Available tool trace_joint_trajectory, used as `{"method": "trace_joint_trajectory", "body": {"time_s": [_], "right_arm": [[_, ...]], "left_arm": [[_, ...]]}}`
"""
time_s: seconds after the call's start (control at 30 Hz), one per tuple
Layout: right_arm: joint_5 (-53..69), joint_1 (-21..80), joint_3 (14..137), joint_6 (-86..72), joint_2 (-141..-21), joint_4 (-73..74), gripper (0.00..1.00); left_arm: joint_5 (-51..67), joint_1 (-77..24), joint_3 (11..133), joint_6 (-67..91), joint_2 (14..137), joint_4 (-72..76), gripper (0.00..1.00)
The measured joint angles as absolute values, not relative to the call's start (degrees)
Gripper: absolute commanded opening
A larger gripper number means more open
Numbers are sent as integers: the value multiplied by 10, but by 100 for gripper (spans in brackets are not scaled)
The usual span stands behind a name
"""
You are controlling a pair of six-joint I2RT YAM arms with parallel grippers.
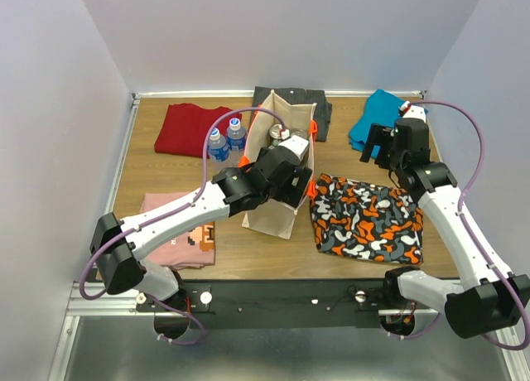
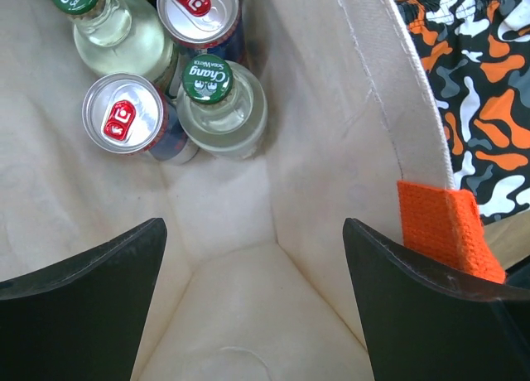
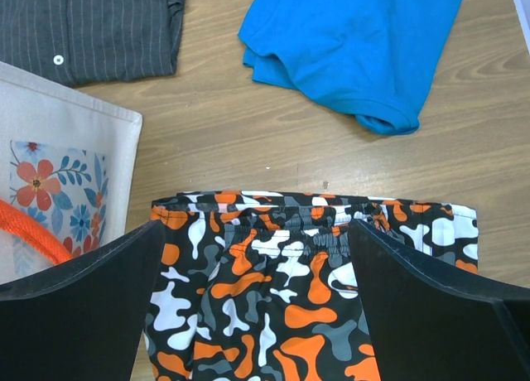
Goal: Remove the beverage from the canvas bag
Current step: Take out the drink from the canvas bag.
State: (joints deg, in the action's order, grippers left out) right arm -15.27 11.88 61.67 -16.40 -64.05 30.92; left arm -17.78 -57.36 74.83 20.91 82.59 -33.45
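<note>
1. Canvas bag, tall and beige, stands upright on the wooden surface. Its mouth is open upward, which I judge lets an arm reach in from above.
2. Patterned shorts in orange, black and white lie flat just beside the bag's right wall.
3. Left tool hangs at the bag's mouth, pointing down. Its fingers are spread wide apart with nothing between them, ready, I judge, to close on a drink.
4. Right tool hovers over the shorts, to the right of the bag, its fingers also apart and empty. I read it as kept aside so the mouth is free for the other arm.
5. Beverages sit on the bag's floor, crowded into its far end: two green-capped bottles and two red-tabbed cans. They lie ahead of the left tool, not between its fingers. Only bare canvas floor lies under it.
</note>
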Motion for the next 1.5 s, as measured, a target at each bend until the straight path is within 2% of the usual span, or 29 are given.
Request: {"method": "trace_joint_trajectory", "body": {"time_s": [0.53, 1.0, 1.23, 1.5], "right_arm": [[-164, 119, 612, -169, -635, 310, 100], [-185, 119, 621, -276, -688, 360, 100], [-181, 119, 655, -296, -693, 391, 100], [-170, 119, 665, -300, -651, 421, 100]], "left_arm": [[-194, -575, 779, 222, 863, -341, 99], [-177, -576, 763, 266, 823, -398, 99], [-182, -562, 816, 295, 824, -441, 99], [-168, -528, 939, 290, 862, -495, 99]]}}
